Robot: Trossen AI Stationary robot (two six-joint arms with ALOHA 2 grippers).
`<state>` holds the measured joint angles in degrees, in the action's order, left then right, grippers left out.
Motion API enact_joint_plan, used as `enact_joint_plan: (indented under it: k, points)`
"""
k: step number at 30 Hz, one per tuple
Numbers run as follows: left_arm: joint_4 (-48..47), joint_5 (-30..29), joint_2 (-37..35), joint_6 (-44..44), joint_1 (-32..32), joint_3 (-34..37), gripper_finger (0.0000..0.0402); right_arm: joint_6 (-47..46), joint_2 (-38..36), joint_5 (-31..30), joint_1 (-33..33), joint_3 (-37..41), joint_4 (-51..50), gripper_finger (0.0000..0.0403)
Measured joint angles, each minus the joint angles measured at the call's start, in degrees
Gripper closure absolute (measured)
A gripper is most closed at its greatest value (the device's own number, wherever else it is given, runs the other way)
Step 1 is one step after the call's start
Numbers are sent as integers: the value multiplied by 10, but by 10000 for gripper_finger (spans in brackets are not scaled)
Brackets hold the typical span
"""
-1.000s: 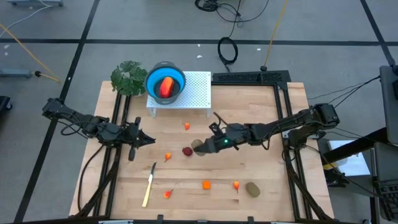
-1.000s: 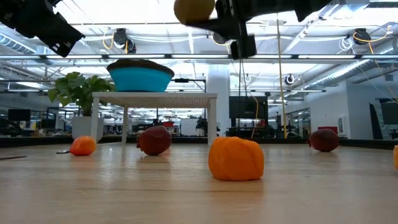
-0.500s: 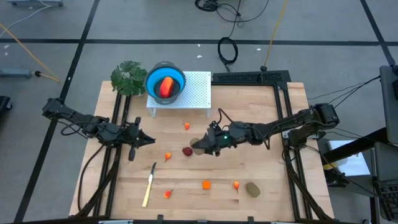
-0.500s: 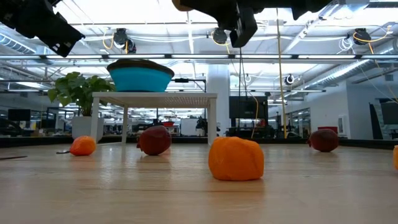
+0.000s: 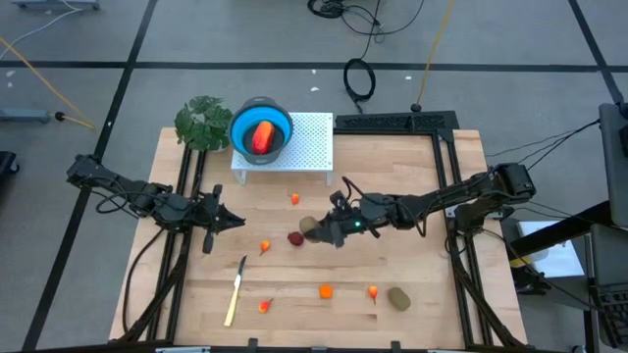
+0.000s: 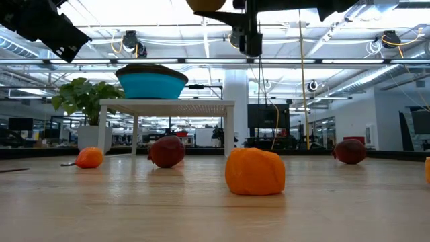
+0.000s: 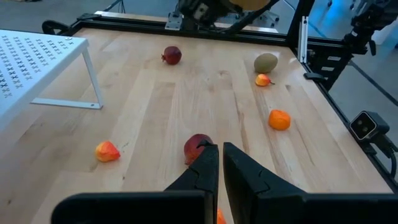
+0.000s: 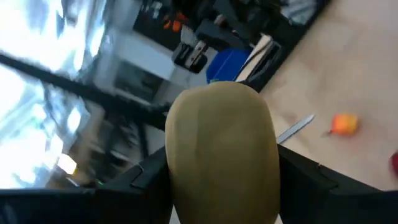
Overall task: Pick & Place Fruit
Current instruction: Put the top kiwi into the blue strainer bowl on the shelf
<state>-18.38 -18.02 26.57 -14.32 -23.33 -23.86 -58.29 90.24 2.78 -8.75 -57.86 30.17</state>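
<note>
The right gripper (image 5: 316, 230) is clasping an olive oval (image 5: 310, 227) above the worktop (image 5: 412, 196). The bowl (image 5: 261, 128) (already holding one piece) is lying up-left of it. The left gripper (image 7: 214, 163) is waiting, fingers nearly closed on nothing.

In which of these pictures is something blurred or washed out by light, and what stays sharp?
Right wrist view: the olive fruit between the fingers is sharp; the room behind smears, with bright glare. Low view: ceiling lights wash out the top; the orange fruit is crisp. High view: even light, soft shadows on the table.

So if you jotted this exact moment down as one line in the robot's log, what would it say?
right tool: shut on olive-brown fruit, held above the table | left tool: shut, empty, waiting left | blue bowl: holds red-orange piece
</note>
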Motion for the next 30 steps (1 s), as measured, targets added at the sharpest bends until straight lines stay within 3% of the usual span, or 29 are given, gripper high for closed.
enact_joint_plan:
  k: [5, 17, 23, 30]
  points:
    - [10, 1, 1, -6, 0, 0, 380, 214, 0, -7, 0, 0, 0, 195]
    - [34, 0, 1, -96, 0, 0, 380, 561, 0, -138, 0, 0, 0, 195]
    - [114, -3, 4, -102, 0, 0, 380, 701, 0, -232, 1, 0, 0, 195]
    - [212, -60, 39, -101, 0, 0, 380, 817, 0, -312, 1, 0, 0, 195]
